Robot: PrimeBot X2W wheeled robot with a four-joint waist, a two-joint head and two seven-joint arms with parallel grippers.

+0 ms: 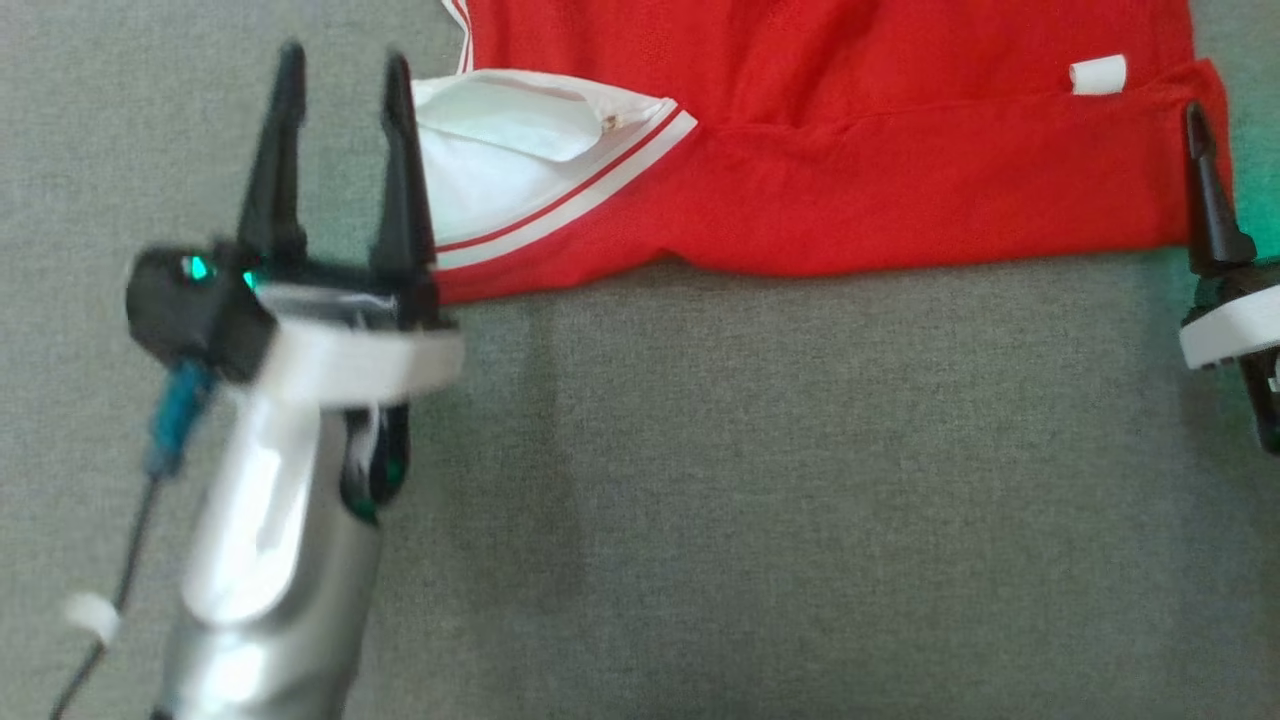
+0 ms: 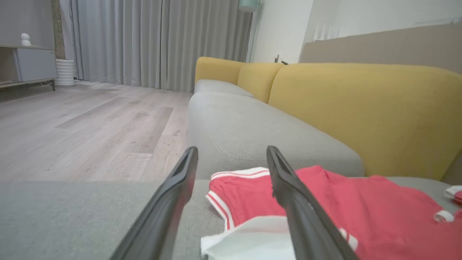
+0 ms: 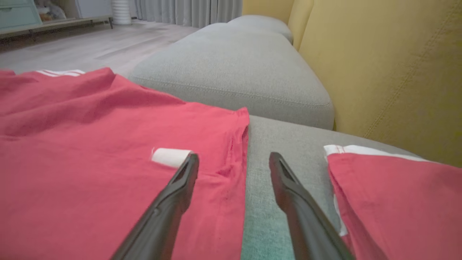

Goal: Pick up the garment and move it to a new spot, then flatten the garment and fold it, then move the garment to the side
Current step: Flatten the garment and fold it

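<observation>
The garment [image 1: 900, 170] is red with white striped trim and lies spread on the grey seat cushion [image 1: 750, 480], with a white inner flap [image 1: 500, 150] turned up at its left end. My left gripper [image 1: 343, 58] stands open at that left end, with its inner finger over the white flap. In the left wrist view the left gripper [image 2: 232, 150] has nothing between its fingers, and the garment [image 2: 361, 209] lies below and to the right. My right gripper [image 3: 234, 156] is open over the garment's [image 3: 90, 162] right edge, beside a small white tag [image 3: 169, 157]. One of its fingers [image 1: 1208, 190] shows at the head view's right edge.
A second piece of red cloth with white trim [image 3: 397, 202] lies just right of my right gripper. Yellow backrests [image 2: 361, 115] rise behind the seat. Another grey cushion [image 3: 234, 68] continues beyond the garment. The wooden floor [image 2: 90, 126], curtains and a low cabinet [image 2: 32, 65] lie past the sofa's edge.
</observation>
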